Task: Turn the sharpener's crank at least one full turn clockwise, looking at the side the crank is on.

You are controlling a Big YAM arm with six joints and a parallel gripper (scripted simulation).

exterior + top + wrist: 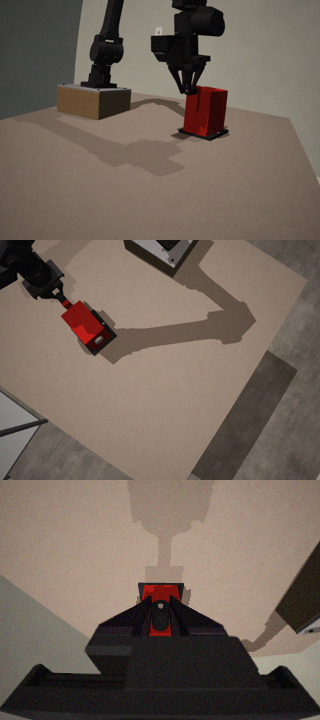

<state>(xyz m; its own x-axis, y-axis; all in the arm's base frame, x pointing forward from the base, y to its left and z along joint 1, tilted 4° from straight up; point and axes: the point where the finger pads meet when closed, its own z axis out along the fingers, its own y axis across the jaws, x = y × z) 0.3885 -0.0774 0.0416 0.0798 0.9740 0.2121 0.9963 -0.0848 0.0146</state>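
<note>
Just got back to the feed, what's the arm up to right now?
The single arm has its gripper shut on the black crank handle at the top of the red sharpener, on the side facing the upper left in the top view. The sharpener stands upright on its black base plate on the tan table. From the wrist view, the fingers sit on either side of the handle. The grip looks set; whether the crank has turned yet cannot be told.
</note>
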